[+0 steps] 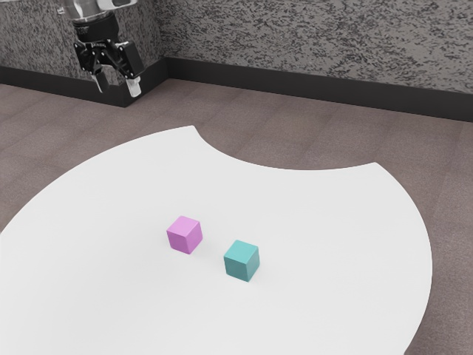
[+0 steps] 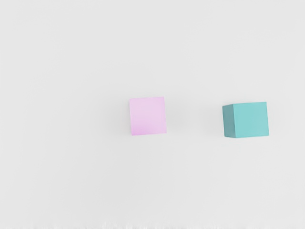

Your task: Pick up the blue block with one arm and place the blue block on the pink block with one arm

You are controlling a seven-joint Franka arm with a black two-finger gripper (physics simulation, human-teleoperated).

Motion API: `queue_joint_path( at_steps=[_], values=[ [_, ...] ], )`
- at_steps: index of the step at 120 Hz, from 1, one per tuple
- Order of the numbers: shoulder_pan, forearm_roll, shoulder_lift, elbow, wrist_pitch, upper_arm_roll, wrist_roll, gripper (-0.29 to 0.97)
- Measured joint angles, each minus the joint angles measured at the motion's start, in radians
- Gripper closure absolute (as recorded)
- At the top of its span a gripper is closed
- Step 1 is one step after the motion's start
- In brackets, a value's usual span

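blue block (image 1: 242, 260): teal cube, flat on table | pink block (image 1: 184, 234): near it, apart, toward exterior view's left

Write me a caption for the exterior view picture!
The end effector hangs open, high up, while the pink block and blue block sit apart on the white table.

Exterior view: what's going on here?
A single Franka arm is meant to stack the blue block on the pink block, but it is handling nothing yet. The gripper hangs at the exterior view's upper left, well away from both blocks, open and empty. The blue block, teal in this render, and the pink block sit on the white table, side by side with a gap between them. The stack is not started.
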Motion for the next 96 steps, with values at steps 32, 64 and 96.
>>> queue_joint_path(
  at_steps=[32, 64, 96],
  values=[
    [0.036, 0.027, -0.022, 0.325, -0.051, -0.073, -0.004, 0.00],
    [-0.030, 0.039, 0.008, 0.355, -0.083, -0.132, -0.012, 0.00],
    [0.005, 0.020, 0.047, 0.284, -0.091, -0.137, -0.017, 0.00]
  ],
)
